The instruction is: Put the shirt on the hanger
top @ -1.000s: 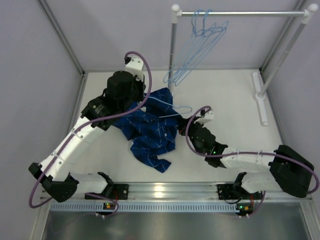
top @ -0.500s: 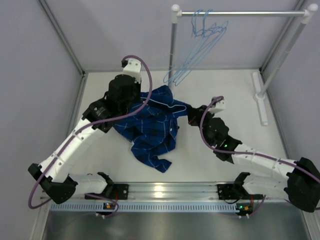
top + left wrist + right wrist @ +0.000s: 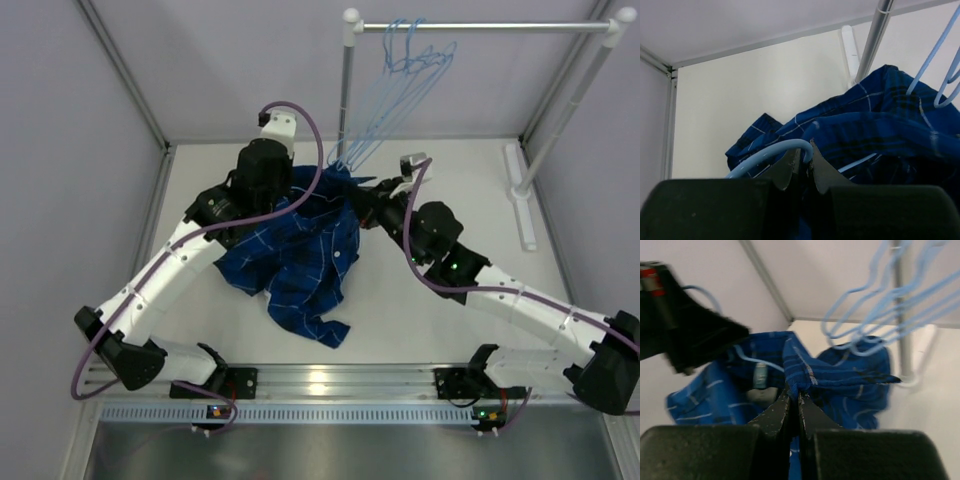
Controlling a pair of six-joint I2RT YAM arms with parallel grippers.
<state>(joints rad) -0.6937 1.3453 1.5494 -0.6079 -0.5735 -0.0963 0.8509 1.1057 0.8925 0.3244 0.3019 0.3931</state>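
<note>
Presently: left hand [image 3: 801, 165] pinching hanger [image 3: 765, 151] wire, right hand [image 3: 792, 402] pinching shirt [image 3: 840, 375] fold; likely risk: fabric slips off wire, or snags spare hangers [image 3: 405, 62] just beyond right hand.

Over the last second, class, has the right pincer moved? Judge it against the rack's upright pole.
Yes. The right pincer, shut on the shirt, has moved away from the table's near edge and closer to the upright pole.

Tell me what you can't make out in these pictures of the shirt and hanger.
- The left end effector: in the top view, hidden under its own wrist.
- The hanger: mostly buried in the shirt, top view.
- The neck label: right wrist view, too blurred to read.
- The spare hangers: top view, overlapping, cannot be counted.
</note>
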